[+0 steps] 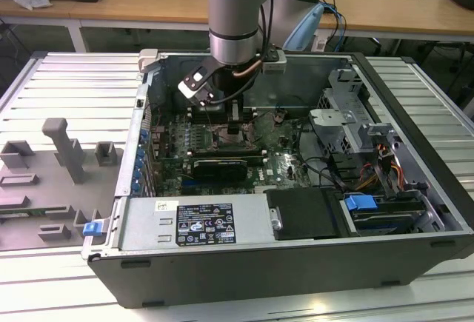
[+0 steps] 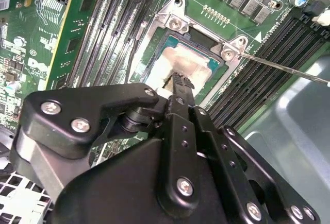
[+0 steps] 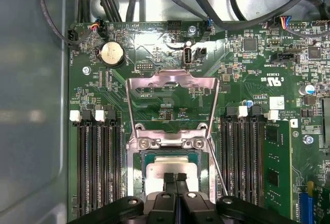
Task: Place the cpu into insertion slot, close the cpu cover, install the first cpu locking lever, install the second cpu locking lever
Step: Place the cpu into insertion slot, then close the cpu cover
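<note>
The cpu (image 3: 172,168), a pale silver square, lies inside the insertion slot (image 3: 138,177) on the green motherboard; in the second wrist view the cpu (image 2: 188,62) sits in the silver-rimmed slot (image 2: 154,38). My gripper (image 3: 176,176) is shut, its black fingertips together right over the chip's top with nothing between them. The gripper (image 2: 180,80) reaches the cpu's near edge. The cpu cover (image 3: 170,82), a silver frame with a big window, stands swung open from its hinge beyond the slot. A thin locking lever (image 2: 283,68) sticks out free beside the socket. In the exterior view the gripper (image 1: 235,126) is down inside the case.
Long black memory slots (image 3: 100,167) flank the socket on both sides. Black cables (image 3: 216,7) and a coin battery (image 3: 112,54) lie beyond the cover. The open computer case (image 1: 415,189) holds drive cages and a power supply (image 1: 200,222). Grey fixtures (image 1: 63,152) stand at the exterior view's left.
</note>
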Action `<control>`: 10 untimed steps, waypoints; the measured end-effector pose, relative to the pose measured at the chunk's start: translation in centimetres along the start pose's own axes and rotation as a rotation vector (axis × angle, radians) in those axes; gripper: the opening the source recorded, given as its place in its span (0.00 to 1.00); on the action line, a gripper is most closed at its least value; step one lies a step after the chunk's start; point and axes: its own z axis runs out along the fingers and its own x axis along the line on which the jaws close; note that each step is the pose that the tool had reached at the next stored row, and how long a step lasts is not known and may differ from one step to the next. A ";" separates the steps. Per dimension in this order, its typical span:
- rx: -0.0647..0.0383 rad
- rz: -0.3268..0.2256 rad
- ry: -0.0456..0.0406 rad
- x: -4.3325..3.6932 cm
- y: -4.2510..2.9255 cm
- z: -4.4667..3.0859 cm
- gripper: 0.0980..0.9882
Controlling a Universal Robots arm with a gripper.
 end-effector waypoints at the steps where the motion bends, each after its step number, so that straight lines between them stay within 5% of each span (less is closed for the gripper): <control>1: 0.000 0.000 0.0001 0.00 0.00 -0.05 0.01; 6: 0.000 0.000 0.0001 0.01 0.02 -0.34 0.01; 10: 0.000 0.000 -0.0008 0.01 0.09 -1.41 0.01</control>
